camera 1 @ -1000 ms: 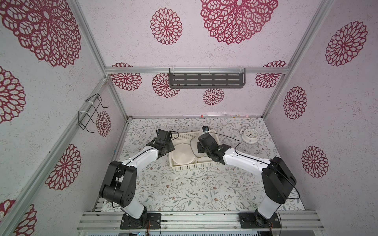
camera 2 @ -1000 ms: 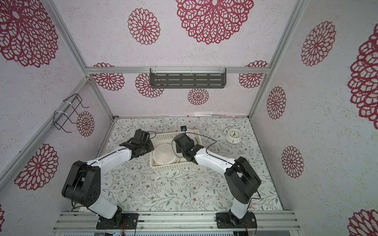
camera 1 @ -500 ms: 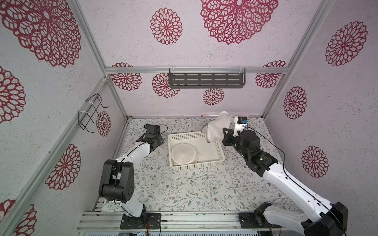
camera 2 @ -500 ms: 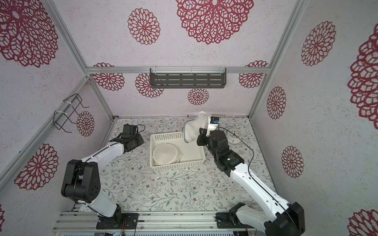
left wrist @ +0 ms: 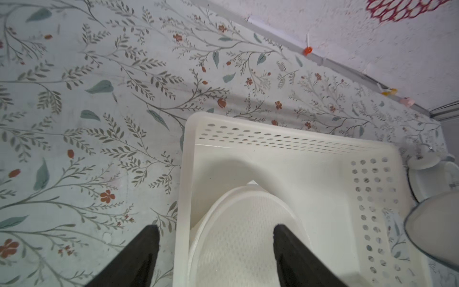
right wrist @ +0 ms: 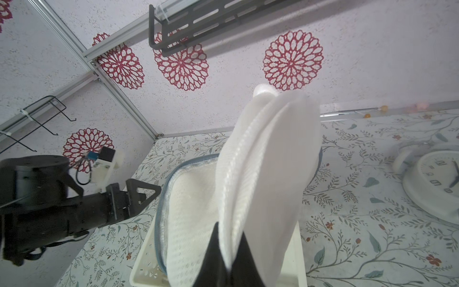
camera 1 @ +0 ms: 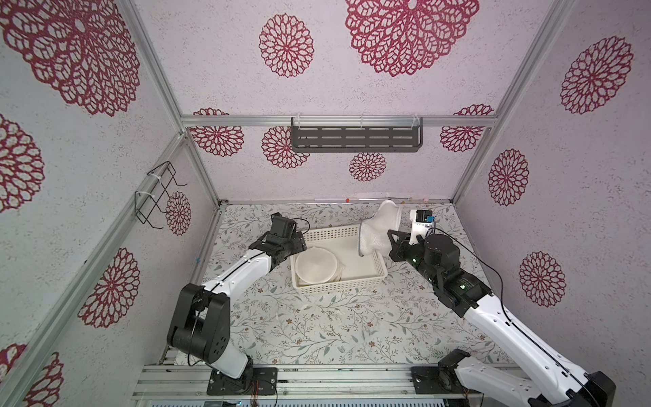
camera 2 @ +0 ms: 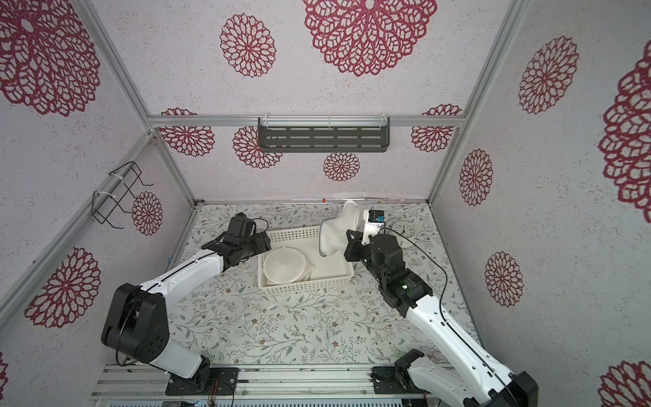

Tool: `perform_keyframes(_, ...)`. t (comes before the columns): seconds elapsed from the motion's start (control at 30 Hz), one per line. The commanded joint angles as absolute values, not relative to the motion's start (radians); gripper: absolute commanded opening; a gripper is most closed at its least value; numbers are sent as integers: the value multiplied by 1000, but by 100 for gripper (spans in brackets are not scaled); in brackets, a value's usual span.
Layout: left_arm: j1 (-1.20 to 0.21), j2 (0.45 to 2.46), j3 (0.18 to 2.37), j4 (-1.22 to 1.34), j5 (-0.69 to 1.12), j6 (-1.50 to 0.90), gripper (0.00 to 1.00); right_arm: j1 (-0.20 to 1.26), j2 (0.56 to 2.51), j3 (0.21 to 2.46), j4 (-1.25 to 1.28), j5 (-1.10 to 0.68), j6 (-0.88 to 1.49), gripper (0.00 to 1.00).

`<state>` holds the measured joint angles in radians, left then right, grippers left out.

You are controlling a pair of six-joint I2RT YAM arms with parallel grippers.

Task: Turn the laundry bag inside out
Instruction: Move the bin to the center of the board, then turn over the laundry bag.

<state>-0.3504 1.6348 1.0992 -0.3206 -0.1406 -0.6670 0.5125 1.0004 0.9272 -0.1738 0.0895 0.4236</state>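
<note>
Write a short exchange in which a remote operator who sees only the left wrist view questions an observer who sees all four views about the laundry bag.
Operator: My open left gripper hovers at a white basket holding a round mesh piece. Where is the laundry bag?
Observer: The right gripper is shut on it, holding it up over the basket's far right corner.
Operator: Can you see its opening?
Observer: Yes; in the right wrist view its grey zipper edge gapes on the side facing the left gripper.
</note>
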Motion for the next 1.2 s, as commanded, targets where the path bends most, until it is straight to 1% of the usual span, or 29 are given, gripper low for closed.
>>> perform_keyframes(0.0, -360, 1717, 1128, -348, -186, -692, 71, 507, 979, 932, -130, 63, 453, 0)
perform_keyframes(0.13, -362, 1778, 1156, -348, -192, -691, 60, 507, 968, 926, -136, 65, 453, 0)
perform_keyframes(0.17, -362, 1789, 1160, -347, -202, -687, 54, 507, 967, 924, -136, 67, 453, 0)
perform_keyframes(0.3, -351, 1790, 1163, -347, -251, -676, 26, 507, 969, 920, -141, 70, 445, 0)
perform_keyframes(0.4, -316, 1775, 1158, -348, -274, -667, 13, 506, 978, 918, -139, 65, 439, 0)
perform_keyframes(0.53, -247, 1775, 1161, -348, -278, -628, 6, 507, 993, 922, -124, 27, 427, 0)
perform_keyframes(0.63, -200, 1781, 1167, -348, -286, -597, 3, 506, 1003, 937, -124, -18, 409, 0)
perform_keyframes(0.73, -169, 1789, 1182, -348, -285, -568, 6, 506, 1009, 949, -130, -65, 389, 0)
perform_keyframes(0.8, -158, 1794, 1191, -347, -288, -547, 12, 506, 1015, 955, -137, -104, 374, 0)
perform_keyframes(0.83, -154, 1795, 1195, -347, -288, -540, 18, 506, 1017, 959, -139, -118, 369, 0)
perform_keyframes(0.87, -153, 1788, 1194, -347, -291, -532, 27, 505, 1019, 960, -146, -138, 365, 0)
perform_keyframes(0.93, -156, 1759, 1189, -347, -286, -516, 38, 505, 1021, 960, -154, -174, 358, 0)
perform_keyframes(1.0, -170, 1701, 1170, -332, -298, -499, 51, 505, 1023, 960, -173, -196, 353, 0)
perform_keyframes(1.17, -279, 1504, 1119, -265, -372, -399, 72, 505, 1008, 954, -209, -233, 339, 0)
